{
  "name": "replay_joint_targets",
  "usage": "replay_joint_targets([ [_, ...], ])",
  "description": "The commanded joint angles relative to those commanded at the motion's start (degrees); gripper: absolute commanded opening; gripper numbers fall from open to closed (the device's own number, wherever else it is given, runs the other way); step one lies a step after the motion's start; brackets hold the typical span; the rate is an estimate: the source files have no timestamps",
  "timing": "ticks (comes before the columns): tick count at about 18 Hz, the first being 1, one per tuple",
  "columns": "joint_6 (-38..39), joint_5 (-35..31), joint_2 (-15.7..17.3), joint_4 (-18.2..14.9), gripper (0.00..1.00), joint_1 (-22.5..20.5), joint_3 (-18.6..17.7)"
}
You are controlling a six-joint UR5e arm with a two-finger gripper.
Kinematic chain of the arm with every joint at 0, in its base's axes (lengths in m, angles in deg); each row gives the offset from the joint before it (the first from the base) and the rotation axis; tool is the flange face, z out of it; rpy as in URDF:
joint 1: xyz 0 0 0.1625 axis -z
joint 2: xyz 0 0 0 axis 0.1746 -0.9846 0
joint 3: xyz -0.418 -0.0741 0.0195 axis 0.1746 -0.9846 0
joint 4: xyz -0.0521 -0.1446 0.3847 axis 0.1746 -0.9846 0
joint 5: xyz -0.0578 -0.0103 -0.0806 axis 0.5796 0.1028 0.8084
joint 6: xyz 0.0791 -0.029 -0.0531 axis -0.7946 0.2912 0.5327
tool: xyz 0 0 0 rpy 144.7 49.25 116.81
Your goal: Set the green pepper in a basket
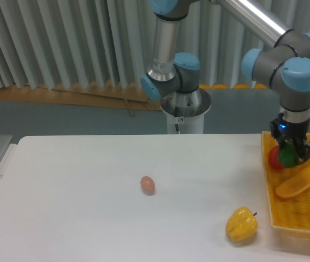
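The green pepper (287, 156) is held between the fingers of the gripper (291, 155), which is closed around it. It is carried clear of the basket floor, above the far-left part of the basket (302, 218), so that it can presumably be lowered inside the raised rim rather than dropped on it. A red pepper (275, 158) is seen just behind and left of the green pepper, partly hidden by it; contact between them cannot be told. A long orange vegetable (303, 177) lies in the basket, just right of and below the green pepper. Outside the basket, a yellow pepper (241, 224) rests on the table (89, 218) beside the rim, and an egg (148, 185) lies well to the left. One of each item is counted; three peppers in all.
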Motion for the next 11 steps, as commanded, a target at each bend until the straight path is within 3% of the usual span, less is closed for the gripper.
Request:
replay_joint_targets([
  [11, -1.1, 2.6, -5.0, 4.5, 0.60, -0.9, 0.9],
])
